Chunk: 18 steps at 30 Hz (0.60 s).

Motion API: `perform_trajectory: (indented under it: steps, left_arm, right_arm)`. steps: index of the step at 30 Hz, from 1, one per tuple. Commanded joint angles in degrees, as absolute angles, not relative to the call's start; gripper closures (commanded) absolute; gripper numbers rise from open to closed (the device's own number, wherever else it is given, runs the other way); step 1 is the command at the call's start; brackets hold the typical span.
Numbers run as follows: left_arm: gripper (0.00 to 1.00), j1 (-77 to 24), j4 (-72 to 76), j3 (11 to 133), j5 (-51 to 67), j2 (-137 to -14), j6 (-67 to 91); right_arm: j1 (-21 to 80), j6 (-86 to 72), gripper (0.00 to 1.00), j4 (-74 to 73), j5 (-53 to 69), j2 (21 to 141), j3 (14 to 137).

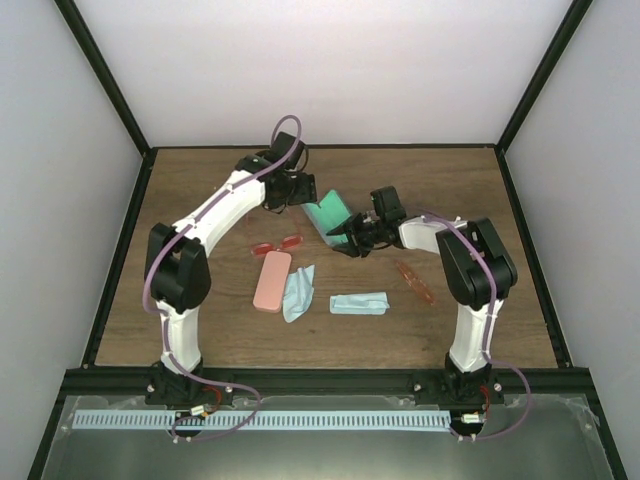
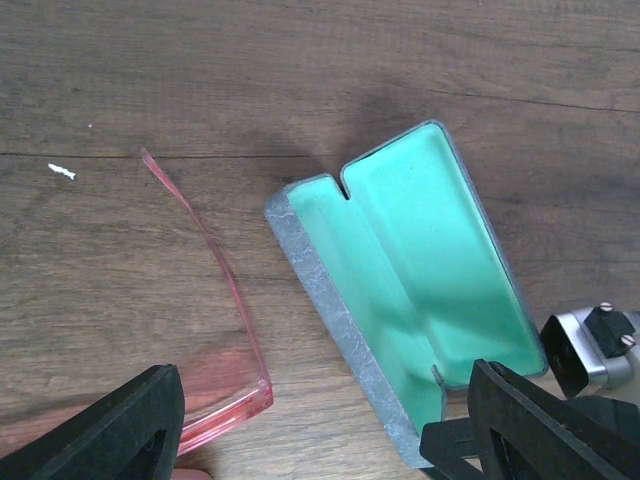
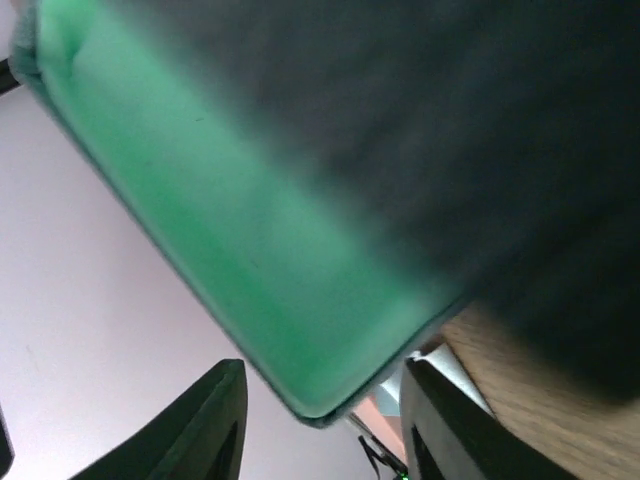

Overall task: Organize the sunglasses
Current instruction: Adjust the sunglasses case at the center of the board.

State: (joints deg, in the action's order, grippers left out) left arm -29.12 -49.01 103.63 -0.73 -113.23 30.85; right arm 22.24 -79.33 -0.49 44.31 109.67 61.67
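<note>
The reddish-pink sunglasses [image 1: 278, 244] lie on the table between the pink case and the open case. In the left wrist view one lens [image 2: 215, 395] and a thin arm show. The orange-red sunglasses [image 1: 415, 282] lie at the right near the right arm. A grey-blue case [image 1: 328, 215] stands open and tilted, its green lining [image 2: 420, 260] facing up. My left gripper [image 1: 292, 192] is open and empty above the case and the pink pair [image 2: 320, 445]. My right gripper [image 1: 350, 238] is closing, with the case's lower corner [image 3: 320, 400] between its fingers.
A closed pink case [image 1: 272, 280] lies left of centre. One light blue cloth [image 1: 298, 290] lies beside it and another folded cloth [image 1: 358, 303] lies further right. The right gripper's body [image 2: 585, 350] shows beside the open case.
</note>
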Motion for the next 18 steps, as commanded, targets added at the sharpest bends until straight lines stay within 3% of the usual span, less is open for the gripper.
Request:
perform_trajectory:
  steps: [1,2,4,5,18]
  left_arm:
    - [0.2,-28.75,-49.18,102.3,0.24,-111.74,29.34]
    - [0.21,-28.74,-49.09,101.97,0.28,-111.61,29.14]
    - [0.22,-28.67,-48.89,101.12,0.3,-111.06,28.61]
    - [0.22,-28.66,-48.83,100.59,0.21,-110.81,28.42]
    - [0.23,-28.3,-47.09,96.94,1.54,-109.61,28.35]
  right_arm:
    - [22.31,-76.6,0.62,-2.73,45.55,112.92,61.08]
    - [22.17,-76.29,0.65,-2.52,46.18,113.81,60.49]
    - [21.91,-77.57,0.85,1.49,47.76,114.73,57.54]
    - [21.81,-78.11,0.89,2.42,48.06,114.85,56.51]
    - [20.43,-60.0,0.97,-18.21,34.51,105.3,60.81]
